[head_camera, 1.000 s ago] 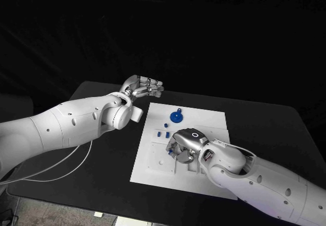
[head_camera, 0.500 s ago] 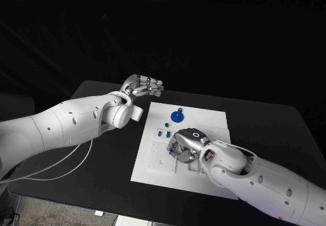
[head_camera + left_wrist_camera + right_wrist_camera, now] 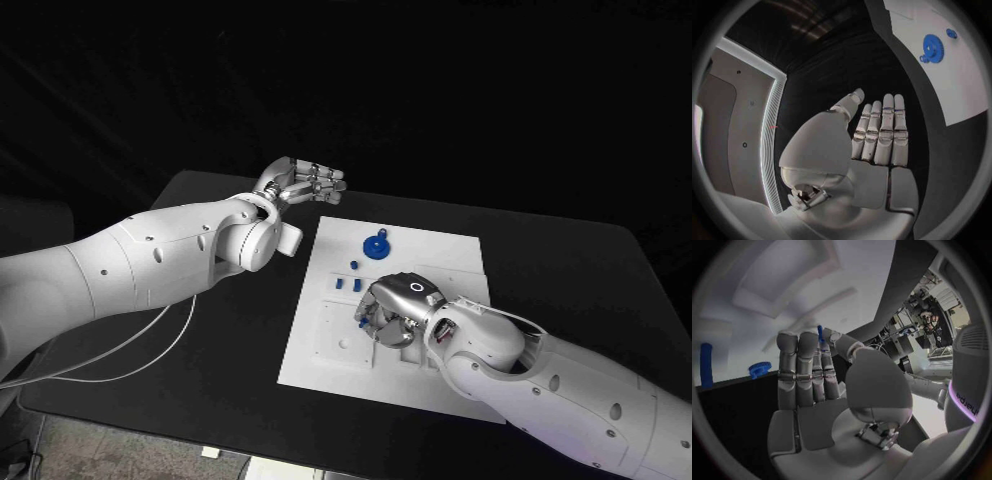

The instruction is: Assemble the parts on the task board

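The right hand pinches a thin blue pin between thumb and fingertips; in the right wrist view the pin stands up just past the fingertips, while the other fingers lie straight and side by side. In the head view this hand hangs low over the middle of the task board, knuckles up, and its white arm runs back toward the table's near right corner.

The other parts are small and blue. A toothed gear with a small knob lies flat near the board's far left corner, and a few short pegs stand in a cluster along the board's left edge, between the gear and the right hand. The board is a plain white plate with small holes and recesses, lying in the middle of the black table.

The left hand holds nothing; its fingers are held nearly straight, side by side. It hovers just beyond the board's far left corner, off the board, with the forearm reaching back past the table's left edge.
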### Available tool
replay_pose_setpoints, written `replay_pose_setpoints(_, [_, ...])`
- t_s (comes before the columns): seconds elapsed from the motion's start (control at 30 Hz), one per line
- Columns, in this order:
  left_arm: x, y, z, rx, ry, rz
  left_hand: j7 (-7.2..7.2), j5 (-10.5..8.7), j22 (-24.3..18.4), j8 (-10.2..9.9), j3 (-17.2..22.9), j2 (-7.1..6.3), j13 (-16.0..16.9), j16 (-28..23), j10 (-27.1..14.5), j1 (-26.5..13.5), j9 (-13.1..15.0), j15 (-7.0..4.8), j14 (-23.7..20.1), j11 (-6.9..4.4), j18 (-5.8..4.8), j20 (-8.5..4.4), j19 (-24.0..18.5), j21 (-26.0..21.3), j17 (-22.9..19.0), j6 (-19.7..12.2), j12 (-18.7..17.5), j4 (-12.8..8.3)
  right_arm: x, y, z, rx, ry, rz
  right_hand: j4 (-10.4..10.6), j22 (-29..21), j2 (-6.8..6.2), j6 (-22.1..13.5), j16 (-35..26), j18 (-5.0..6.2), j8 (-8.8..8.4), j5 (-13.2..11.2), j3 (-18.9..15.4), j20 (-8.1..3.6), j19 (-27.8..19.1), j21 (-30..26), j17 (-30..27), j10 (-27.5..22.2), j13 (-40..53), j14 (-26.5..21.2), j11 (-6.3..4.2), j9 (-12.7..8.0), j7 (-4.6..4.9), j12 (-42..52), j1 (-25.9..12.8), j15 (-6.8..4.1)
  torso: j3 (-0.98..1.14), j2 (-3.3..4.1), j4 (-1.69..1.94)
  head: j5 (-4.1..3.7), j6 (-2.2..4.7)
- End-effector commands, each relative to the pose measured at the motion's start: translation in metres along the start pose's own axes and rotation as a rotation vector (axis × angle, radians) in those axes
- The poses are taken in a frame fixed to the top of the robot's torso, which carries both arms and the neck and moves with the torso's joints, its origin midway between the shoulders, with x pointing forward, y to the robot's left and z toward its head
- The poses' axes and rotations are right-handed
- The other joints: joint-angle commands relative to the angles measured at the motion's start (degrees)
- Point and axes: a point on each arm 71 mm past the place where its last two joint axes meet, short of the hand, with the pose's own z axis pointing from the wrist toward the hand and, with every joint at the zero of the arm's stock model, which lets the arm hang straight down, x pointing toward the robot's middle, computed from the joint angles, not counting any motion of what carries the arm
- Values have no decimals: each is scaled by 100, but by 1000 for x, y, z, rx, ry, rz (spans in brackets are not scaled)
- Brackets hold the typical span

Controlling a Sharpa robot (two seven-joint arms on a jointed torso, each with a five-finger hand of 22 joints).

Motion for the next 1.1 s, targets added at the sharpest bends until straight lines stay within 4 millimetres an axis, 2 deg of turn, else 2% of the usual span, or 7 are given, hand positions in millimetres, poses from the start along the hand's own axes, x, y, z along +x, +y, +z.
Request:
replay_pose_setpoints(0.03, [1,-2,1,7,7,-10,-1,-8,-17,8,-9,-3,-1,-22,-50,-44,3,11,-47,6,-68,-2,31,-28,-1,-44,6,25,3,0,-1,5,12,-16,-40,262,66,34,23,82,21,29,9,-3,186,-20,-5,36,-5,-14,-4,9,-1,21,5,-22,-2,-2,-1,-1,1])
replay_pose_setpoints(0.47, [0,-1,1,5,7,-10,-1,-8,-17,8,-9,-3,-1,-22,-50,-44,3,11,-47,6,-68,-2,31,-28,-1,-44,6,25,1,2,-2,1,-17,-10,-41,266,63,36,26,85,21,29,14,-4,192,-16,-5,38,-5,-14,-4,9,-2,21,5,-23,-2,-2,3,-8,1])
replay_pose_setpoints(0.57, [0,-1,1,5,7,-10,-1,-8,-17,8,-9,-3,-1,-22,-50,-44,3,11,-47,6,-68,-2,31,-28,-1,-44,6,25,2,4,-3,-2,-23,-7,-40,272,60,39,30,87,21,30,24,-6,201,4,-5,41,-5,-13,-5,10,-4,21,6,-24,-4,-2,3,-49,23])
replay_pose_setpoints(1.1, [-1,-1,0,2,6,-9,1,-7,-81,9,-19,2,-1,-22,-60,-46,4,16,-58,9,-65,4,38,-26,-1,-51,5,30,3,2,-6,10,-21,-12,-41,275,54,42,34,89,20,17,35,-5,204,3,-8,44,-5,-11,-6,9,-4,20,6,-24,-8,-1,5,-42,53])
